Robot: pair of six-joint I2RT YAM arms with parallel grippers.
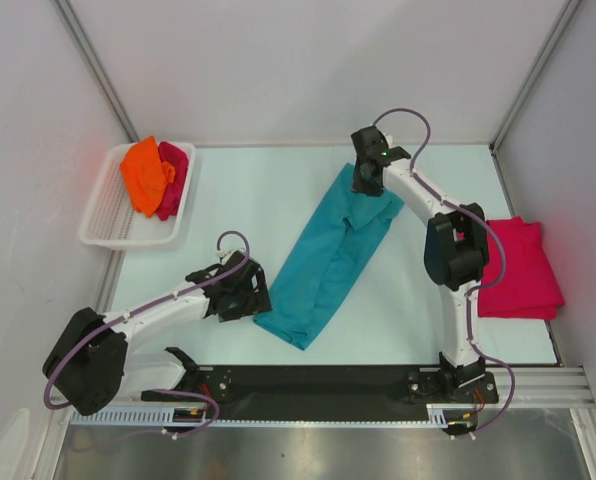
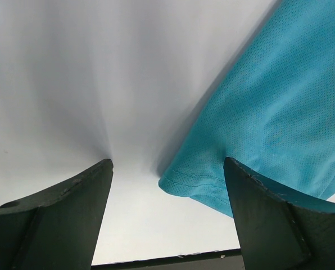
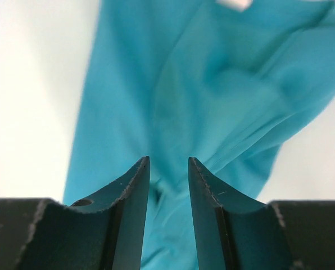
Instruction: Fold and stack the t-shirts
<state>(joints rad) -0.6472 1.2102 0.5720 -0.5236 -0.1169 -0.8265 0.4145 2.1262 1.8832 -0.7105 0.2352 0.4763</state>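
While hanging slightly parted over the teal t-shirt (image 1: pixel 333 255), gripping nothing with the right claw (image 3: pixel 168 163); holding the left claw (image 2: pixel 167 169) wide apart beside its hem, toward the near edge of the counter (image 1: pixel 248 200). Showing only at the right wrist: a white tag (image 3: pixel 233 4), blurring beyond reading.

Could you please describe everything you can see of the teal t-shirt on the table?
The teal t-shirt is soft, fine-knit fabric, folded lengthwise into a long wrinkled strip. It lies flat and diagonal on the table, its hemmed near corner loose before the wide-open jaws of the left gripper. The right gripper hovers over its far end, jaws slightly apart.
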